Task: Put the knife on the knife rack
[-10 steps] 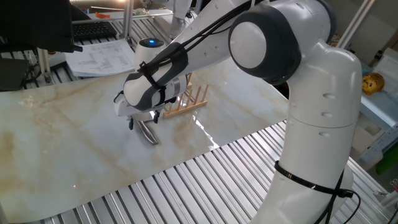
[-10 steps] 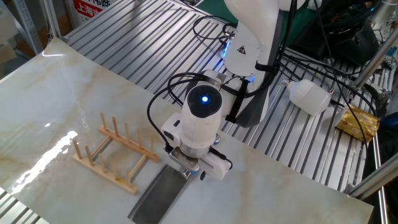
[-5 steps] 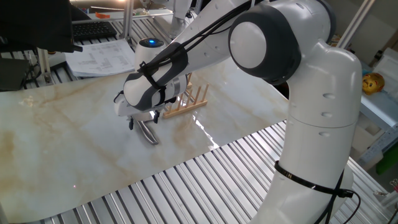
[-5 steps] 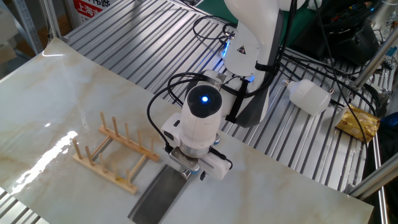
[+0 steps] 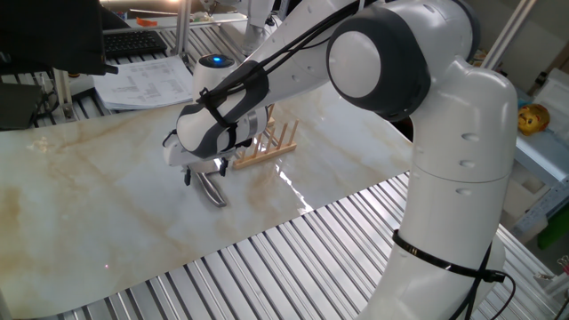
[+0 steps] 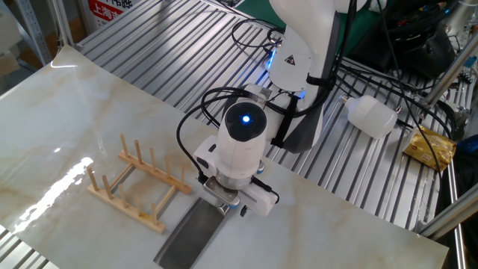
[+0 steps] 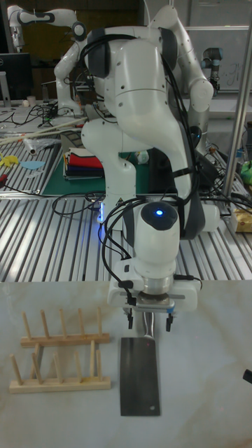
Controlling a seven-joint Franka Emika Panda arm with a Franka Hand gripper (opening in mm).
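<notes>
The knife (image 7: 138, 374) lies flat on the marble table, its broad steel blade pointing toward the camera in the tall fixed view. It also shows as the knife (image 6: 187, 235) and the knife (image 5: 212, 189). My gripper (image 7: 149, 320) hangs low over its handle, open, with one fingertip on each side of the handle and a gap to each. The gripper (image 6: 228, 205) hides little of the handle in the tall fixed view. The knife rack (image 7: 59, 360), light wood with upright pegs, stands on the table just left of the blade and holds nothing. The knife rack (image 6: 134, 183) and the knife rack (image 5: 267, 147) show the same.
The marble sheet (image 6: 67, 112) lies on a slatted metal bench. A white bottle (image 6: 371, 116) and a yellow packet (image 6: 429, 146) sit on the slats to the right of the arm's base. Papers (image 5: 147, 82) and a keyboard (image 5: 133, 42) lie beyond the far table edge.
</notes>
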